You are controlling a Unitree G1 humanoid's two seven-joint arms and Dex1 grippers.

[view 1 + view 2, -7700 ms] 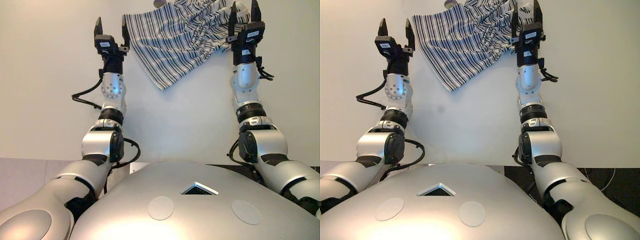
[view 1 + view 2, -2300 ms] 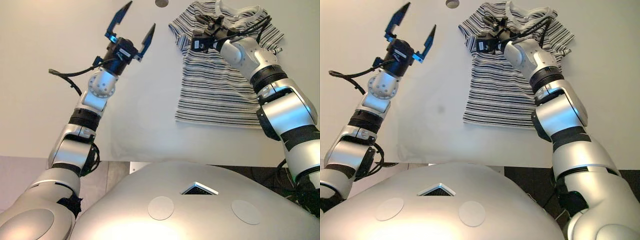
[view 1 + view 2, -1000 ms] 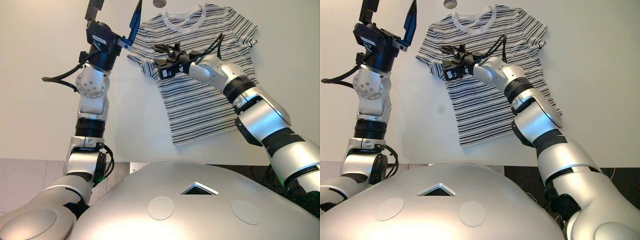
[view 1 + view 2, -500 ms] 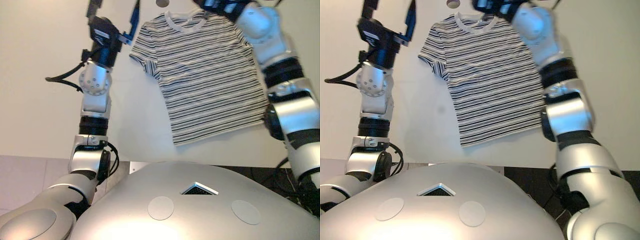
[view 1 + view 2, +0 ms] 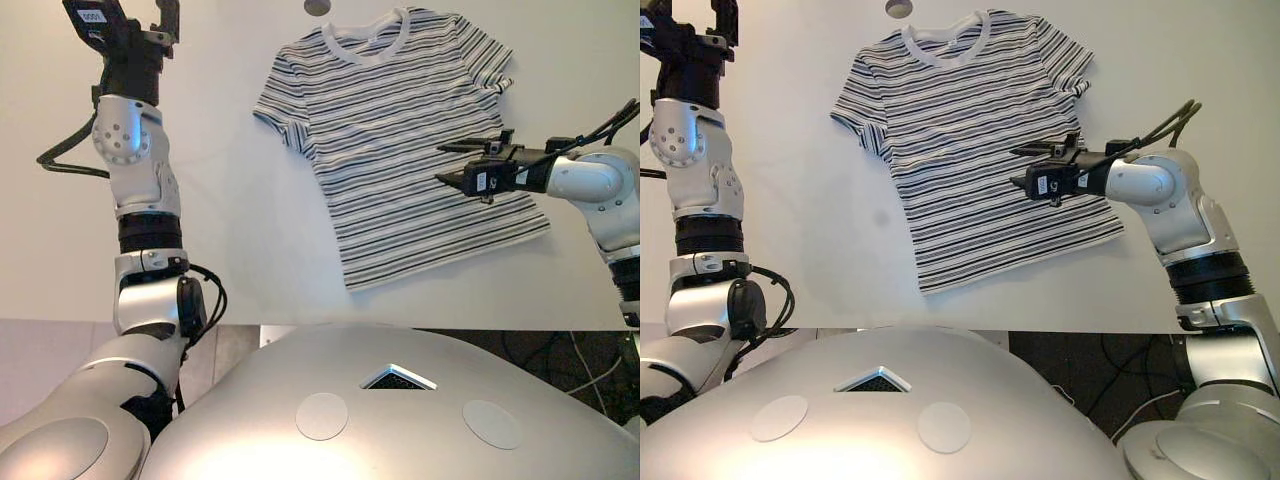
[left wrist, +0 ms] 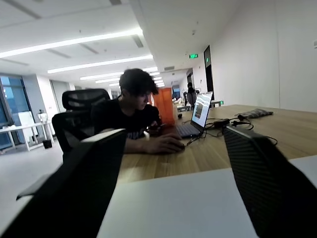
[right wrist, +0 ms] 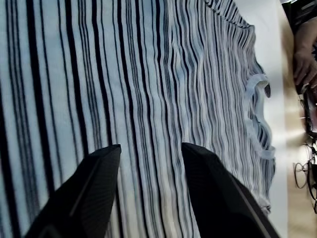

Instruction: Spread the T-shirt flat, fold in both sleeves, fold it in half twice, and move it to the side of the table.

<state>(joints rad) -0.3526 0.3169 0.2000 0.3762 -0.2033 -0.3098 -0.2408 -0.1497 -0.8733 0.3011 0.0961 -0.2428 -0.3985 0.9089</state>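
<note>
The striped T-shirt (image 5: 390,130) lies flat and face up on the white table (image 5: 240,220), collar toward the far edge, both short sleeves spread out. My right gripper (image 5: 452,164) hovers open just above the shirt's lower right part, pointing toward its middle; its dark fingers (image 7: 94,188) frame the stripes with nothing between them. My left gripper (image 5: 125,12) is raised at the far left, well clear of the shirt's sleeve (image 5: 275,105). It is open and empty, with its fingers (image 6: 74,198) facing out past the table's far edge.
A small dark round spot (image 5: 318,6) sits at the table's far edge, beyond the collar. Bare tabletop stretches left of the shirt and in front of its hem. The table's near edge (image 5: 300,322) runs just ahead of my torso. Beyond the far edge stand wooden desks (image 6: 208,158).
The right arm swung from the collar down to the shirt's lower right part. The left gripper drew away leftward from the sleeve. The shirt, bunched up seconds ago, now lies flat.
</note>
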